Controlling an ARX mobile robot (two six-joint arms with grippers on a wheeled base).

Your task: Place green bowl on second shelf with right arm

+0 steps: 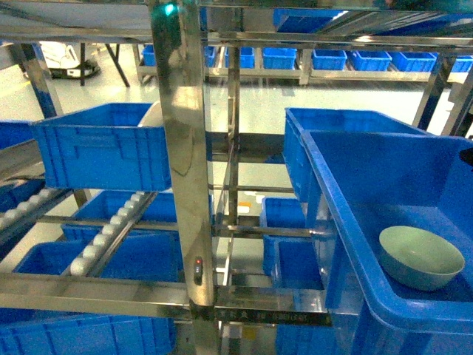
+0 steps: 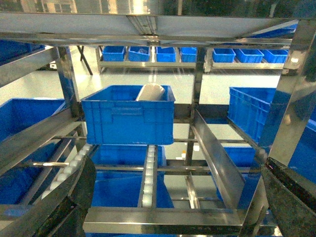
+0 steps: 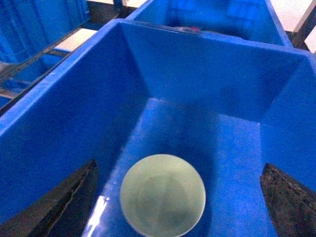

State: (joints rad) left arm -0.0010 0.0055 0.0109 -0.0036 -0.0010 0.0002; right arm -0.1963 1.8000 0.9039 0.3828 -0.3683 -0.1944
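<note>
- Down in the large blue crate (image 1: 347,214) sits the green bowl (image 1: 420,257), upright on the crate floor, mouth up — nothing touches it.
- Seen from the right wrist, the green bowl (image 3: 162,201) lies near the crate's left wall (image 3: 74,113), in the near part of the floor, well apart from the far wall.
- Right hand (image 3: 177,197): its two dark fingers (image 3: 69,200) show at the lower corners of the wrist view, spread wide, one on each side of the bowl and above it; neither touches the bowl.
- That crate stands on the second shelf (image 1: 259,314) of the steel rack, just right of the shiny perforated upright (image 1: 185,185).
- Left hand (image 2: 173,207): fingers (image 2: 74,197) spread apart at the lower corners of its view, holding nothing, facing the rack's roller rail (image 2: 148,173).
- Left of the upright, a smaller blue crate (image 1: 103,148) rests on the rack with a white object (image 2: 150,92) inside; what it is I cannot tell.
</note>
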